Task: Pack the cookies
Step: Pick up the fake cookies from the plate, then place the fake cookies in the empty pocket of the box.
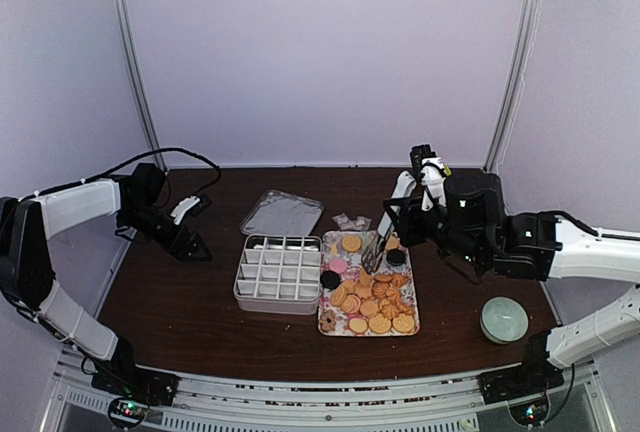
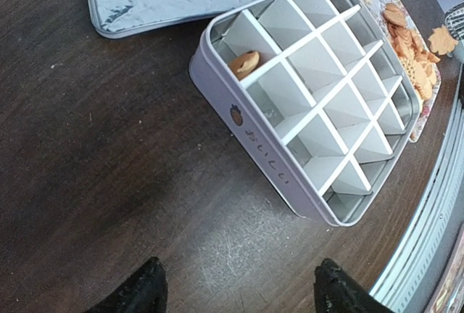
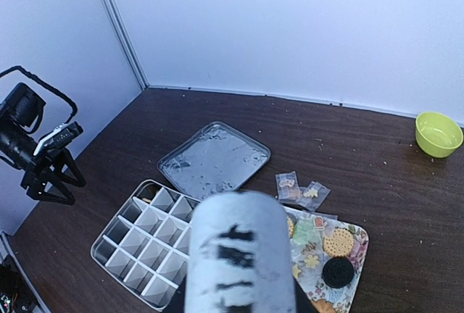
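Observation:
The cookies (image 1: pixel 375 302), mostly golden with a few pink and dark ones, lie heaped on a floral tray (image 1: pixel 412 297) right of centre. In the right wrist view a golden cookie (image 3: pixel 338 241) and a dark one (image 3: pixel 337 272) show on that tray. A single cookie (image 2: pixel 244 61) leans in a corner cell of the white divided tin (image 1: pixel 278 272). My right gripper (image 1: pixel 396 224) is shut on metal tongs (image 3: pixel 237 255), whose tips hang over the tray's far part. My left gripper (image 2: pixel 243 288) stands open and holds nothing, low over bare table left of the tin (image 2: pixel 304 103).
The tin's silver lid (image 1: pixel 282 214) lies behind the tin. Small clear packets (image 1: pixel 352 222) rest behind the tray. A pale green bowl (image 1: pixel 503 319) sits at the near right. The tent's walls and poles close in the table's back and sides.

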Available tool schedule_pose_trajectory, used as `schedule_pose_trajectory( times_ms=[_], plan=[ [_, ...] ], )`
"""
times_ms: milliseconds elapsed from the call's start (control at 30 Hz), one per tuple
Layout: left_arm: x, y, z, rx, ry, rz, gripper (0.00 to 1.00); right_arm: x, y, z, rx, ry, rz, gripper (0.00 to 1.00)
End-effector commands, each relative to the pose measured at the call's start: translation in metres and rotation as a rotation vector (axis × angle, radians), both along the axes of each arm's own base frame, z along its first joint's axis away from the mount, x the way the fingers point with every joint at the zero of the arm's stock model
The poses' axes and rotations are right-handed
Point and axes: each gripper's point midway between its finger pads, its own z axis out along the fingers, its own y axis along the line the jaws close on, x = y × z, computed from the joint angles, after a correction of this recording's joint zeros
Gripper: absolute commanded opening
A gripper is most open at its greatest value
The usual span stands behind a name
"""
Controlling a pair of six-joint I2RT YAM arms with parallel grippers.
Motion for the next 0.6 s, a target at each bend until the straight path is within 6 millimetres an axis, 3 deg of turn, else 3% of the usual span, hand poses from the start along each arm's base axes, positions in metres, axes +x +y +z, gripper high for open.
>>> schedule_pose_trajectory(
  times_ms=[0, 300, 567],
  plan=[
    [0.004, -0.004, 0.012, -0.012, -0.029, -0.015, 0.72, 0.008, 0.024, 0.051, 0.054, -0.088, 0.052, 0.00],
    [0.001, -0.002, 0.014, -0.003, -0.024, -0.023, 0.72, 0.036, 0.097, 0.105, 0.073, -0.204, 0.149, 0.00],
    [-0.006, 0.000, 0.011, 0.004, -0.008, -0.031, 0.73, 0.074, 0.178, 0.097, -0.008, -0.244, 0.214, 0.00]
  ],
)
